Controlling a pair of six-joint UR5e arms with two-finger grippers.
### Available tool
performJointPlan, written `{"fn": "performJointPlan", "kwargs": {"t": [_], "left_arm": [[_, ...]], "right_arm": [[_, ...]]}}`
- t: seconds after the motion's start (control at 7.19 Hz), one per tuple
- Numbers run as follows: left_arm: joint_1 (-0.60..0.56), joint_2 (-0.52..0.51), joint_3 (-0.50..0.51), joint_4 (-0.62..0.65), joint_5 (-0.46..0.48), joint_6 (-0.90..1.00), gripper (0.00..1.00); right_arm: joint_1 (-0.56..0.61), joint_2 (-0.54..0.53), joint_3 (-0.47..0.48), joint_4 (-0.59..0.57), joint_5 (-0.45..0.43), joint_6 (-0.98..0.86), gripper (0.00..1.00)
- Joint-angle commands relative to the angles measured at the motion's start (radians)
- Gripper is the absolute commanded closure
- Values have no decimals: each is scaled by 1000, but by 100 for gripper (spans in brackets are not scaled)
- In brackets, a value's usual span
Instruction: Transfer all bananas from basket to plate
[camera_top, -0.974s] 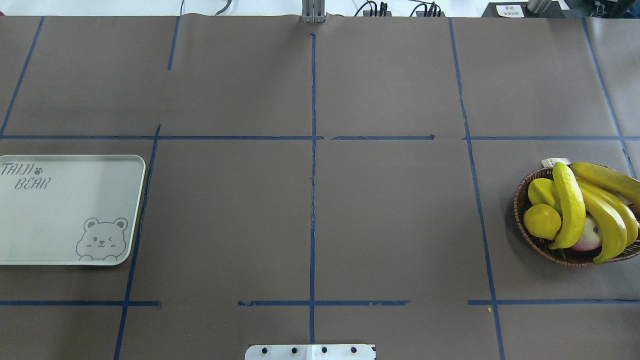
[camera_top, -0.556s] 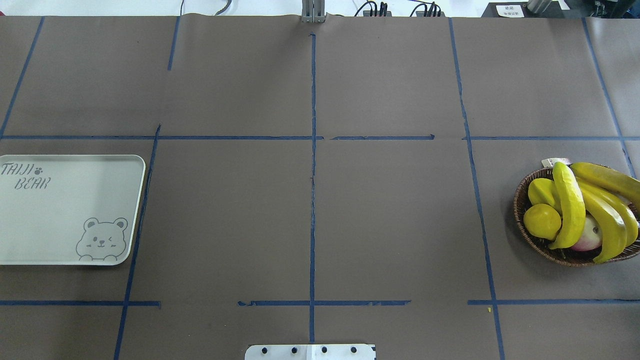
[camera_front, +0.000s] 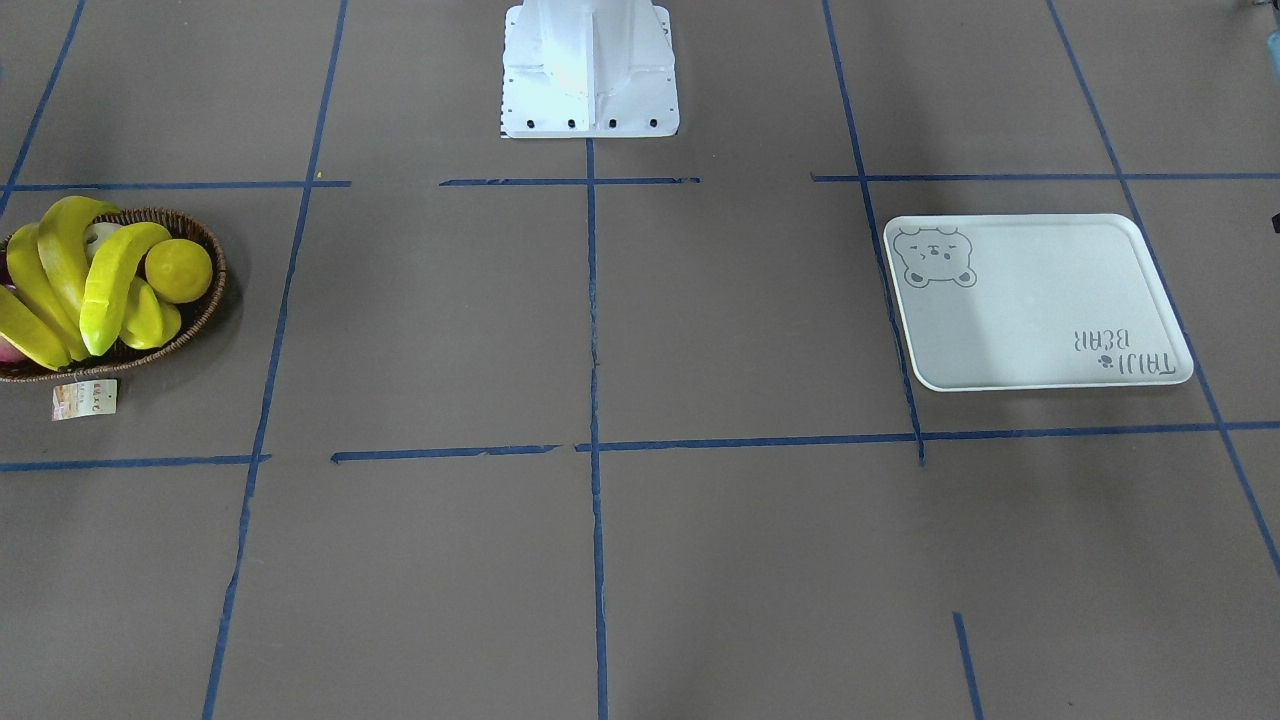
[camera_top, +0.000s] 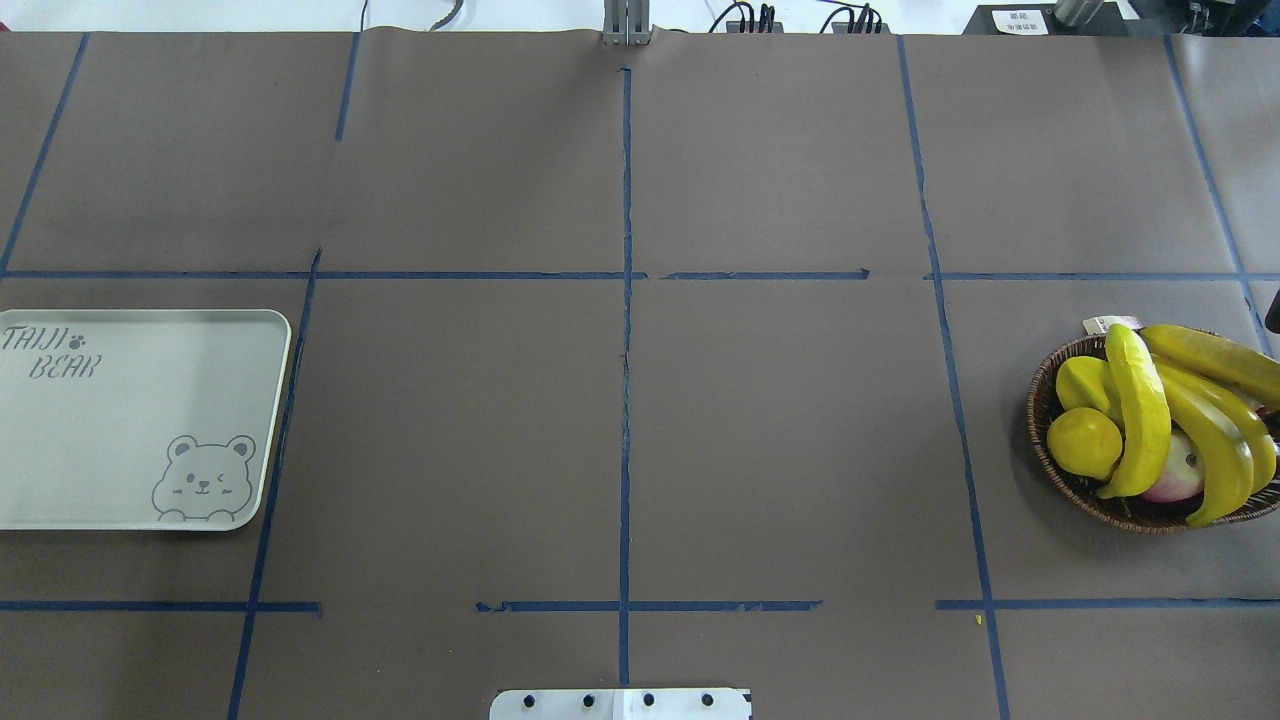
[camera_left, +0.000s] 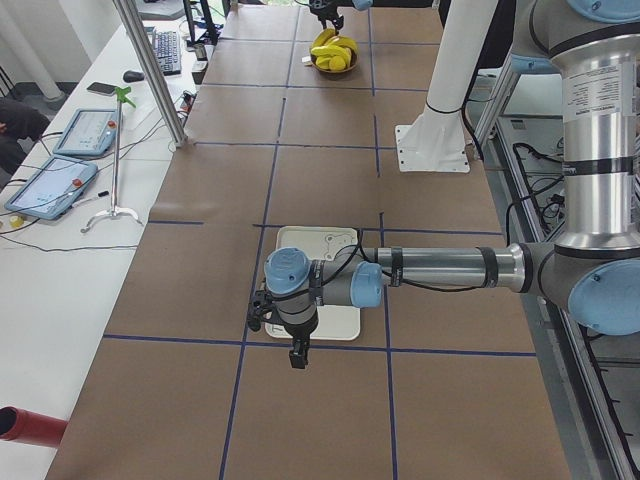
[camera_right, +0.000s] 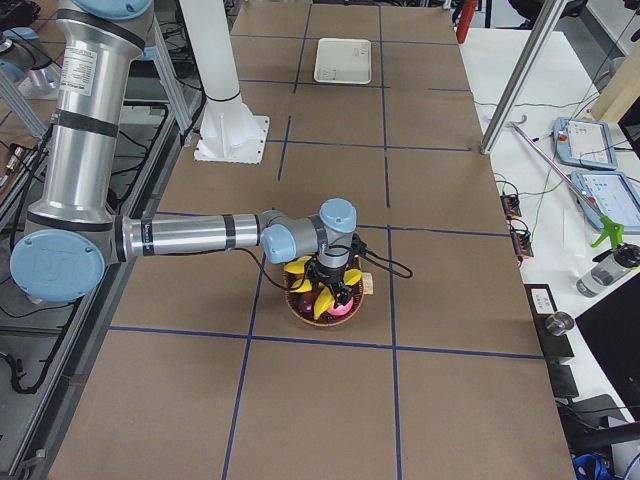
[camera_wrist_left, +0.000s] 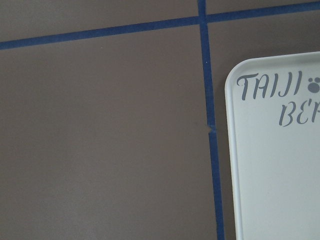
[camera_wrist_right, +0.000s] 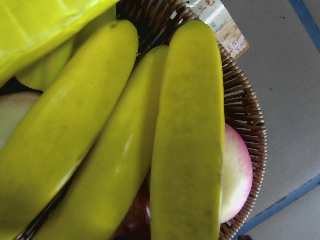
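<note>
Several yellow bananas (camera_top: 1140, 410) lie piled in the brown wicker basket (camera_top: 1042, 400) at the table's right end, and they fill the right wrist view (camera_wrist_right: 190, 135). The white bear-print plate (camera_top: 130, 420) lies bare at the left end. In the exterior right view my right gripper (camera_right: 335, 288) hangs just above the bananas (camera_right: 318, 300). It is still mostly open and closing. In the exterior left view my left gripper (camera_left: 298, 356) hovers over the table at the plate's (camera_left: 322, 240) outer edge, its state unreadable. The left wrist view shows the plate's corner (camera_wrist_left: 275, 165).
A lemon (camera_top: 1085, 443), a starfruit (camera_top: 1082, 383) and a pink-white round fruit (camera_top: 1175, 478) share the basket. Its paper tag (camera_front: 85, 398) lies on the table. The robot base (camera_front: 590, 70) stands mid-table. Blue tape lines grid the brown cover.
A small dark sliver has come in at the right edge of the overhead view, above the basket. Bananas, basket and plate have not moved.
</note>
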Motion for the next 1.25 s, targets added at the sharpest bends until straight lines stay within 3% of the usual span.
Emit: {"fn": "performJointPlan", "kwargs": {"t": [0.0, 0.28, 0.7, 0.83, 1.11], "left_arm": [[0, 0, 0, -1, 0, -1, 0], [0, 0, -1, -1, 0, -3, 0], [0, 0, 0, 0, 0, -3, 0], [0, 0, 0, 0, 0, -1, 0], [0, -2, 0, -1, 0, 0, 0]], "right_arm": [[-6, 11, -19, 0, -21, 0, 25], [-9, 11, -21, 0, -32, 2, 37], [-9, 11, -21, 2, -32, 3, 78], [-9, 11, -16, 2, -30, 3, 87], [18, 6, 5, -1, -26, -3, 94]]}}
